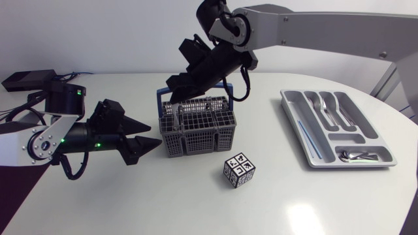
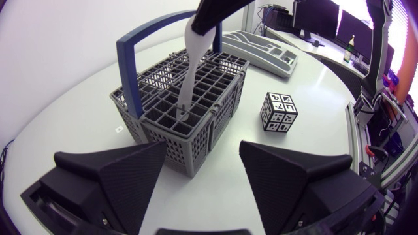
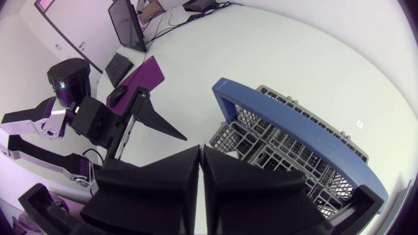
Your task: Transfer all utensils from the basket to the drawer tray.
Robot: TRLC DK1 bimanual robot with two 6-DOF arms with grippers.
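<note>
The left arm is coming in from the left edge of the head view, and its left gripper (image 1: 155, 135) is hanging just left of the cutlery basket (image 1: 196, 127) at the frame's centre, not touching it. Its 2 wedge fingers are standing wide apart with nothing between them; in the left wrist view the same gripper (image 2: 204, 153) is spreading open just short of the basket's near corner (image 2: 196, 153). The right arm is entering from the upper right of the head view and reaching past the middle, so the right gripper (image 1: 173, 96) is sitting over the basket's back left part, beside the blue handle (image 1: 160, 104). In the right wrist view its fingers (image 3: 176, 176) are lying almost pressed together above the blue handle (image 3: 294, 124) and the grey grid. The left wrist view is showing that gripper (image 2: 212, 13) pinching a pale, flat utensil (image 2: 189, 75), which is standing nearly upright with its lower end still inside a basket compartment; its exact kind cannot be told. The grey drawer tray (image 1: 289, 108) is lying at the right of the head view, well apart from the basket, already holding several metal utensils (image 1: 330, 111) in its compartments. A marker-patterned cube (image 1: 239, 170) is sitting on the white table (image 1: 313, 202) just below and to the right of the basket.
</note>
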